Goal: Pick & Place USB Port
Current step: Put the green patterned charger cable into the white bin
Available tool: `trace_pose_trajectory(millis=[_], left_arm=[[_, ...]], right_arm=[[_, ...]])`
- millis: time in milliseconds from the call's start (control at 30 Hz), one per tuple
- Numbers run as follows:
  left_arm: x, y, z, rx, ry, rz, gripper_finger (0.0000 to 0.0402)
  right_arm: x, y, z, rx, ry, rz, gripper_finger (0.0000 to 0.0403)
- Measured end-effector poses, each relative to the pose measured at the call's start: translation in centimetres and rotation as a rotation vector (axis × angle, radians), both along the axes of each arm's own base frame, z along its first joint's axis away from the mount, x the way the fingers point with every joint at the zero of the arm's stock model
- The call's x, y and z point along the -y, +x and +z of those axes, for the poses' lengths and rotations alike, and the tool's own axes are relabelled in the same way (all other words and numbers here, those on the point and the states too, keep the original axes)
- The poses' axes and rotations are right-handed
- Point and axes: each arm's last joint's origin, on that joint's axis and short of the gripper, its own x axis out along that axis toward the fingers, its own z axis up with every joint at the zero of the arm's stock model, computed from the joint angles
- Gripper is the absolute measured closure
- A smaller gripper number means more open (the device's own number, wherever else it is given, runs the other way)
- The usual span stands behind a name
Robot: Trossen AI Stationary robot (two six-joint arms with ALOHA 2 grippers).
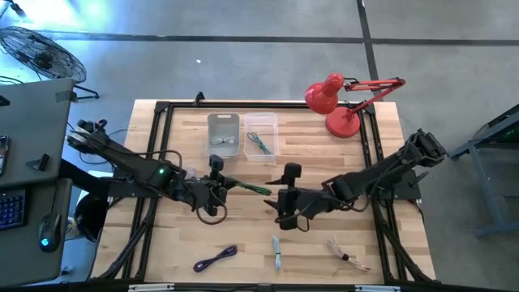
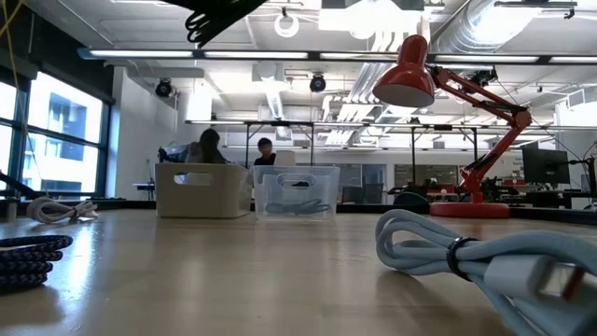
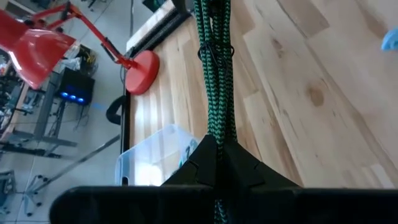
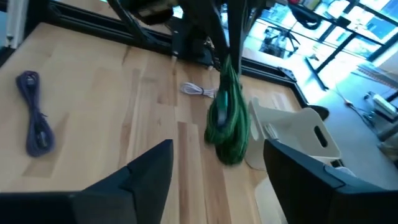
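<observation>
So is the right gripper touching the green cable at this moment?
Apart. The right wrist view shows the right gripper open, the green cable hanging beyond its fingers, held by the left gripper.

Green braided cable (image 1: 251,187), coiled, lifted above table

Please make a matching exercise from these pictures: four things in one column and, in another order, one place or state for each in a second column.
Things:
1. green cable
2. purple cable
3. red lamp
4. right gripper

Places or states:
A. at the table's far right corner
B. open and empty
C. held in the shut left gripper
D. lying at the table's near edge

Pairs: 1-C, 2-D, 3-A, 4-B
</observation>
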Motion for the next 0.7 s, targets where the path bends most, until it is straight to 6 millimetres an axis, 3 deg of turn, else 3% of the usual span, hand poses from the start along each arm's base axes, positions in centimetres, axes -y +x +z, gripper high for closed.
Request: trace_pose_trajectory(millis=[700], left_arm=[[0.5, 0.9, -0.5, -0.002, 0.01, -0.045, 0.04]], right_arm=[[1.2, 0.8, 0.2, 0.007, 0.042, 0.064, 0.0173]])
